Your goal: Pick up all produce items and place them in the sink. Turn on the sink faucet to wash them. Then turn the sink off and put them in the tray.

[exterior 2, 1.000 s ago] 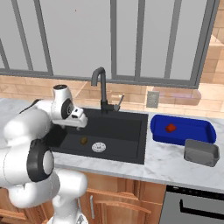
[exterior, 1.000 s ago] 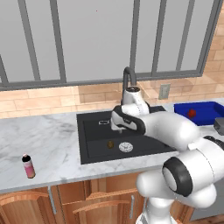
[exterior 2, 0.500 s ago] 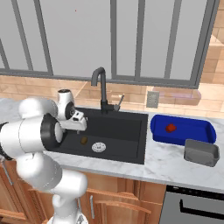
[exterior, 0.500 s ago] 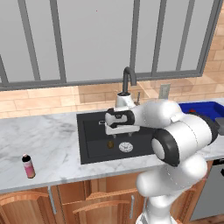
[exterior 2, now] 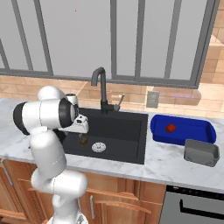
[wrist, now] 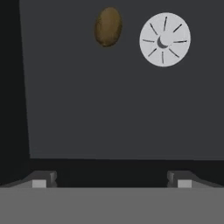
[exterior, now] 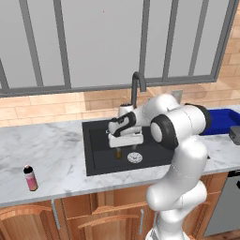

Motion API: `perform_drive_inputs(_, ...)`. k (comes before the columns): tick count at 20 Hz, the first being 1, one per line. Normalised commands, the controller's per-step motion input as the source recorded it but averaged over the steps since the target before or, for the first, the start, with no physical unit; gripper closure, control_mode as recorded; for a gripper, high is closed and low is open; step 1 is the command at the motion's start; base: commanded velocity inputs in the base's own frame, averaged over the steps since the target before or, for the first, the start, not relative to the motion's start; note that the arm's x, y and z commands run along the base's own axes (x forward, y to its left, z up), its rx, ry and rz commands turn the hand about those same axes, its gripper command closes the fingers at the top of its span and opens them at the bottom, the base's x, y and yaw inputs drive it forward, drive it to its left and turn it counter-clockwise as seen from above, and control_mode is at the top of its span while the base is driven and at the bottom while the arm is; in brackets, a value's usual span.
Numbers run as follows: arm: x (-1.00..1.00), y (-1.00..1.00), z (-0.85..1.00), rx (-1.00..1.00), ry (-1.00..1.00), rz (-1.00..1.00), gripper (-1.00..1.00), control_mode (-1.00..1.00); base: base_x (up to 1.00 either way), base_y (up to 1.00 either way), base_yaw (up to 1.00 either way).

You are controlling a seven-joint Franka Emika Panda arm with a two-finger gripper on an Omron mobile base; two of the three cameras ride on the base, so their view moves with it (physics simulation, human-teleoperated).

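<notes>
From the left base view, the gripper (exterior: 123,140) hangs over the left part of the sink (exterior: 96,161), its jaws spread wide and holding nothing. Just below it the brownish-olive ball (exterior: 118,153) lies on the basin floor, with the silver drain (exterior: 135,157) a little off to one side. The sink faucet (exterior: 137,85) stands behind the hand.

From the right base view, the same ball (exterior 2: 83,140) sits just under the hand, between it and the drain (exterior 2: 99,147). Well away from the tool, past the far end of the basin, the red ball (exterior 2: 171,128) already rests in the tray (exterior 2: 205,133).

In the hand view, the brownish-olive ball (wrist: 108,26) lies ahead of the fingertips (wrist: 39,182) and about midway between them, near the drain (wrist: 164,39) but apart from it. It looks small, firm and light, probably smooth enough to roll on the flat floor, though the rendering tells little. I'd close across its narrower middle, squarely from above, so it doesn't squirt out.
</notes>
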Motion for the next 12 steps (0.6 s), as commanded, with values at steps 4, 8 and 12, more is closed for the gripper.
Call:
perform_drive_inputs(4,0.48,0.04,-0.42,0.00,0.05,0.00,-1.00,-1.00,0.00,0.00,0.00)
perform_drive_inputs(8,0.38,0.00,-0.31,0.00,0.00,0.00,-1.00,-1.00,0.00,0.00,0.00)
perform_drive_inputs(12,0.32,0.00,-0.28,0.00,0.00,0.00,-1.00,-1.00,0.00,0.00,0.00)
